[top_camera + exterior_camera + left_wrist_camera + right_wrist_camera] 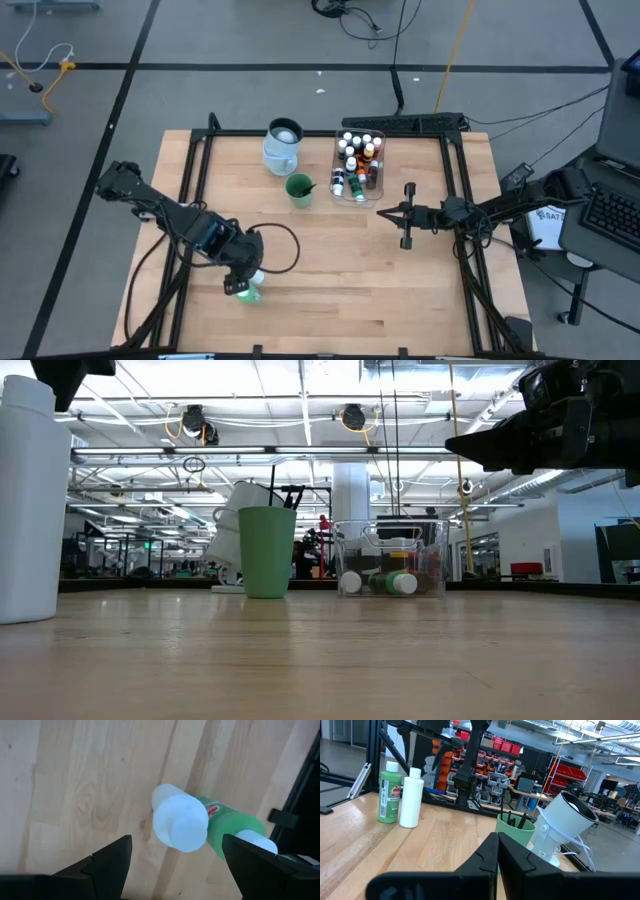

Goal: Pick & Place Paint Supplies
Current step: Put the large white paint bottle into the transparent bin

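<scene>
The left hand (243, 283) hangs at the near left of the surface (330, 260), fingers spread wide above the white bottle (179, 824) and the green bottle (227, 822), which stand upright side by side, neither gripped; farther back the right hand (385, 213) hovers with fingers pressed together, holding nothing; beyond it a green cup (299, 189) with dark-handled brushes (517, 820), a clear tub (358, 166) of small paint bottles (355, 152), and a pale jug (282, 145).

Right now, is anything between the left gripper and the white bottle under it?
Nothing visible. The left gripper hangs open straight above the white bottle, whose cap faces the wrist camera with bare space between the fingers. The green bottle stands tight beside it and could crowd one finger on the way down.
</scene>
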